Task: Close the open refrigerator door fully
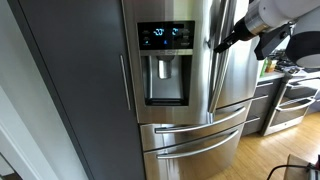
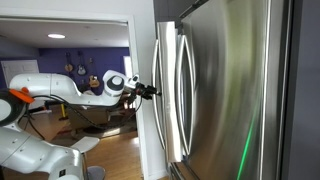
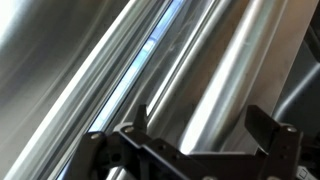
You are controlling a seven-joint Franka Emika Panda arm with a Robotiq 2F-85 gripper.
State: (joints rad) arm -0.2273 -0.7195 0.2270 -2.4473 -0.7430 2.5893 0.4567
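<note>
The refrigerator door is tall brushed steel with a black dispenser recess, a blue-lit display and a long vertical bar handle. It stands ajar, not flush with the plain steel door beside it. In an exterior view the same doors show from the side, with two bar handles. My gripper is at the handles at upper-door height. In the wrist view the gripper is open, and a steel handle bar lies between its fingers. Contact cannot be told.
Wide lower drawers with horizontal handles sit below the doors. A dark cabinet panel flanks the fridge. A stove and counter stand behind my arm. A room with furniture lies behind the arm.
</note>
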